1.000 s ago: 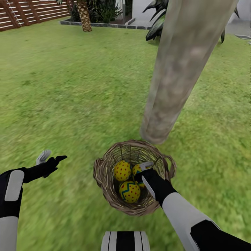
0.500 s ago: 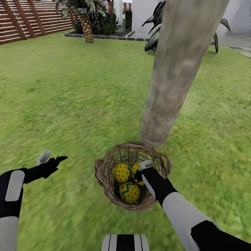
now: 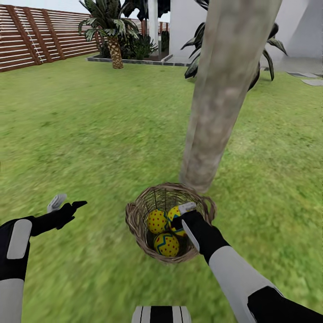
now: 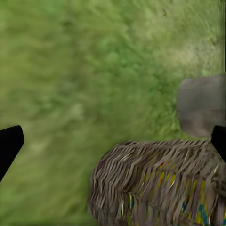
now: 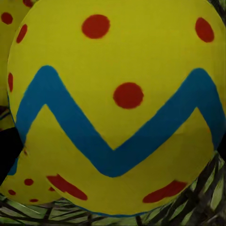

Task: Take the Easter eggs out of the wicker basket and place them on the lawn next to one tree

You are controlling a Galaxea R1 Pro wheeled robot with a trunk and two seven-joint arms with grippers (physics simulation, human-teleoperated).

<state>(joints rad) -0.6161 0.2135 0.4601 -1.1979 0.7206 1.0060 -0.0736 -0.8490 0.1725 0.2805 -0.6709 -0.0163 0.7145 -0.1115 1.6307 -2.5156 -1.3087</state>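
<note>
At lower left the left hand [image 3: 64,202] hovers over the lawn [image 3: 89,134] as before, fingers spread open. The view has tilted up, so the wicker basket [image 3: 139,224] with all 3 Easter eggs [image 3: 166,243] sits slightly higher, touching the tree [image 3: 220,103]. The right hand [image 3: 183,214] stays inside against 1 egg; its grip cannot be told.

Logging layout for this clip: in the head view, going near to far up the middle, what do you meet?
Wicker basket with the Easter eggs → tree trunk → short palm by the fence.
</note>
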